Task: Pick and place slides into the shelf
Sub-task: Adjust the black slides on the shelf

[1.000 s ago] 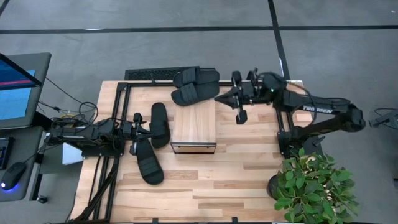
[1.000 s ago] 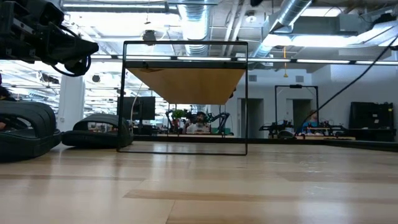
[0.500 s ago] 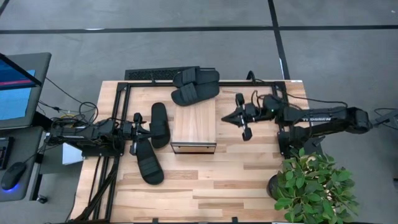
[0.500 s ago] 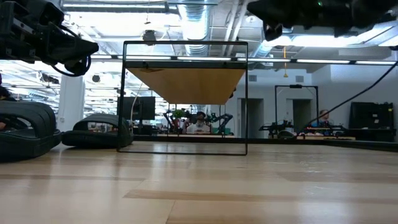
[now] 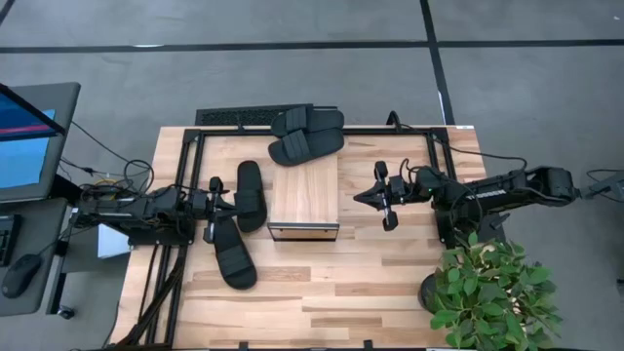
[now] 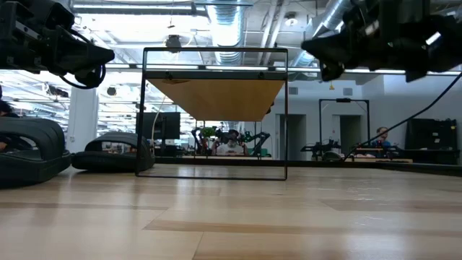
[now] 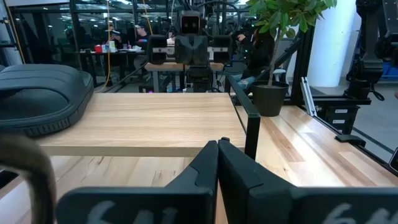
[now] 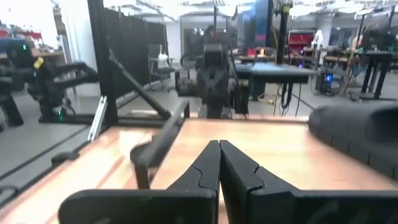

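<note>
The shelf (image 5: 303, 198) is a low light-wood rack in the middle of the table; it also shows in the low view (image 6: 215, 97). Two black slides (image 5: 307, 122) (image 5: 306, 145) lie side by side at its far end. Two more (image 5: 251, 195) (image 5: 234, 253) lie on the table to its left, soles down. My left gripper (image 5: 232, 204) is shut and empty in the air above those two slides; its wrist view (image 7: 217, 144) shows one slide (image 7: 40, 99) beside it. My right gripper (image 5: 358, 195) is shut and empty (image 8: 219, 144) in the air, right of the shelf.
A black frame (image 5: 429, 132) runs along the table's far and left sides. A potted plant (image 5: 492, 292) stands at the near right corner. A monitor (image 5: 29, 136) stands off the table's left. Bare table top (image 5: 331, 283) lies in front of the shelf.
My right gripper has drawn back from beside the two far slides, toward the table's near edge and a little to the right, and now hangs level with the shelf's middle. Its fingers stay shut. The slides and my left arm have kept still.
</note>
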You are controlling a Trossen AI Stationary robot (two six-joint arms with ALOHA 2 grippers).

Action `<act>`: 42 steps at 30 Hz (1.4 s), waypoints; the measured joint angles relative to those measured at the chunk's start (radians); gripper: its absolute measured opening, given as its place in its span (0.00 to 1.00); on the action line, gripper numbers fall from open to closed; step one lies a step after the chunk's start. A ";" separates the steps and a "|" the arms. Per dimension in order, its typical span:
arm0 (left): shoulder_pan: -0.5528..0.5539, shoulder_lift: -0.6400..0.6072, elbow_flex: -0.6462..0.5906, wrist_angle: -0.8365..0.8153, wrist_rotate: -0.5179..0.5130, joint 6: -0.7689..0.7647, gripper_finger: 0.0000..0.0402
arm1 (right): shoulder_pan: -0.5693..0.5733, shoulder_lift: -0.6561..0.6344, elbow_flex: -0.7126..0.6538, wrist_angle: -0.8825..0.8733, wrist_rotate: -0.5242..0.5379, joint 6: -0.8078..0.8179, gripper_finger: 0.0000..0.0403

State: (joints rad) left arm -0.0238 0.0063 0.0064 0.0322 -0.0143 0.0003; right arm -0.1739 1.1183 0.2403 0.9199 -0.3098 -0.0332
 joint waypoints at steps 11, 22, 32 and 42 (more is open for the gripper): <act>0.000 0.000 0.000 0.000 0.000 -0.001 0.00 | -0.062 0.000 -0.086 0.011 0.000 -0.028 0.00; 0.000 0.000 0.000 0.000 0.000 -0.006 0.00 | -0.079 0.000 -0.235 0.129 -0.003 -0.076 0.00; 0.000 0.000 0.000 0.000 0.000 -0.007 0.00 | -0.110 0.000 -0.235 0.189 0.001 -0.042 0.00; 0.000 0.000 0.000 0.000 0.000 -0.001 0.00 | -0.156 0.000 -0.235 0.048 0.005 -0.033 0.00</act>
State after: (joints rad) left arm -0.0238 0.0063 0.0063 0.0322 -0.0139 -0.0006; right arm -0.3302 1.1183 0.0055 0.9680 -0.3046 -0.0661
